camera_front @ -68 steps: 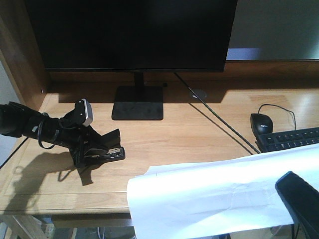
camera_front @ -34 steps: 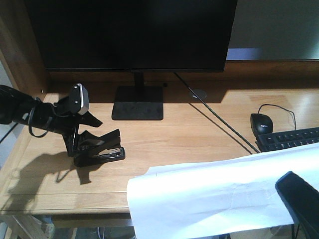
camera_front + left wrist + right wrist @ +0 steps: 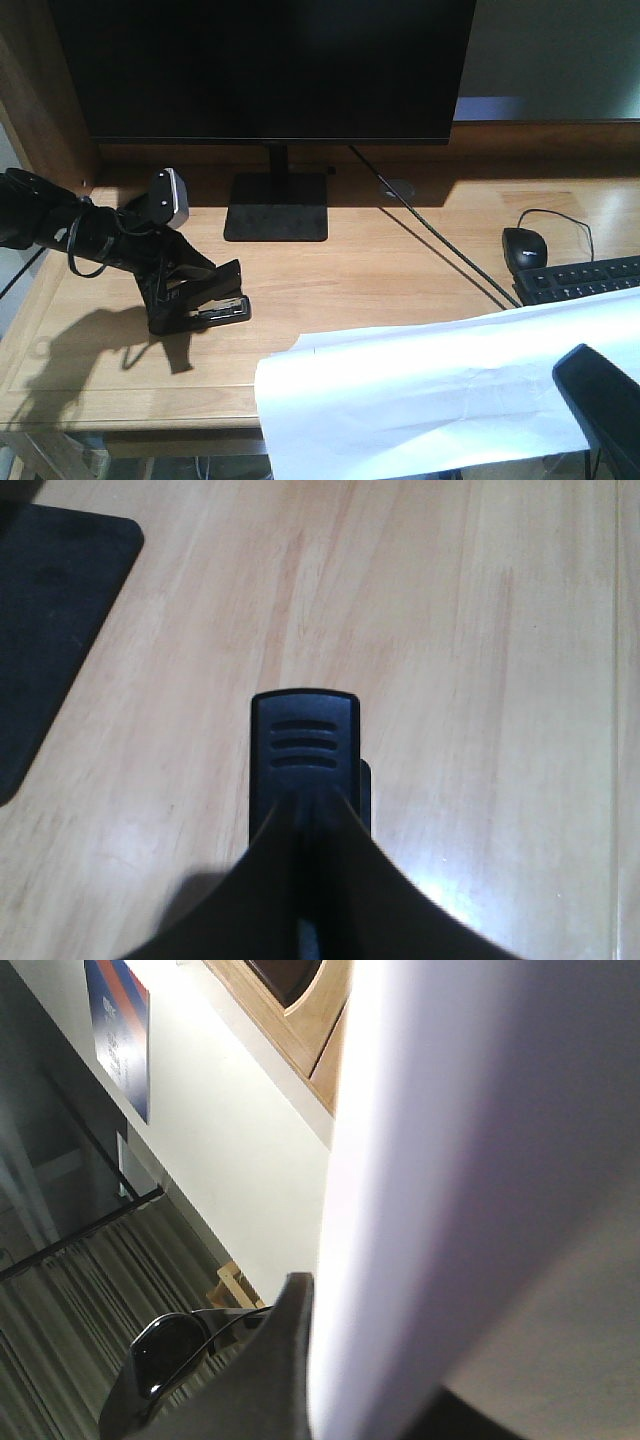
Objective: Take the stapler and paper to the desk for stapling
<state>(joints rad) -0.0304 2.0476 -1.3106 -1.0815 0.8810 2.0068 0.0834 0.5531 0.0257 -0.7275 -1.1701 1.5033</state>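
Note:
The black stapler [image 3: 212,300] rests on the light-wood desk [image 3: 380,270], left of the middle. My left gripper [image 3: 170,292] is shut on its rear end. In the left wrist view the stapler's ribbed top [image 3: 305,735] sticks out ahead of the closed fingers [image 3: 250,880]. The white paper [image 3: 430,390] hangs over the desk's front edge at the right, and its far edge overlaps the keyboard. My right gripper [image 3: 603,398] holds it at the lower right. In the right wrist view the paper [image 3: 470,1160] fills the right half of the frame beside one dark finger [image 3: 280,1360].
A black monitor [image 3: 270,65] on a flat base [image 3: 277,207] stands at the back. Its cable [image 3: 440,245] runs diagonally to the right. A black mouse [image 3: 525,246] and keyboard [image 3: 580,280] lie at the right. A raised wooden side wall [image 3: 40,100] bounds the left.
My left arm rose and drew back to the left, then came down again a little to the right. The stapler stayed in place. The paper and right gripper have not moved.

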